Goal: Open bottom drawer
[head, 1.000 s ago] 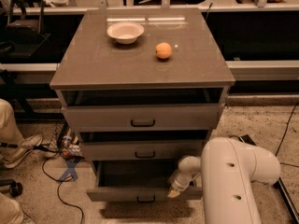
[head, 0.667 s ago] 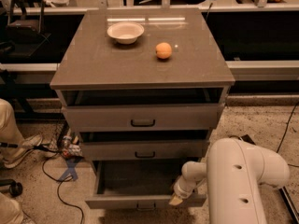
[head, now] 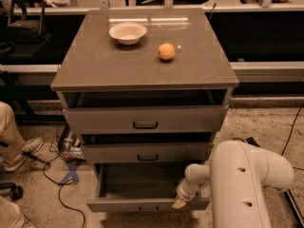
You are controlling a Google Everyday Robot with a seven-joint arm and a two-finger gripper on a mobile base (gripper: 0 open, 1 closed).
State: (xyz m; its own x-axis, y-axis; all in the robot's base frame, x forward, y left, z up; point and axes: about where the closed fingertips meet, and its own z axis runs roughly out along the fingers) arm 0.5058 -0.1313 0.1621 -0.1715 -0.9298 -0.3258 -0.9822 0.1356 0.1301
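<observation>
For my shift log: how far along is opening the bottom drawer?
Done: the bottom drawer stands well out past the two drawers above, its inside showing. In hand: the gripper sits at the right end of its front panel. Left: perhaps a little more pull, then backing away.

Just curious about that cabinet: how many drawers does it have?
3, stacked: top drawer under the tabletop, middle drawer below it, bottom drawer lowest and pulled out farthest. The gripper is at the bottom drawer's front, near its right end. None seem hidden.

Tool (head: 179, 202) low, just left of white arm (head: 247, 184)
</observation>
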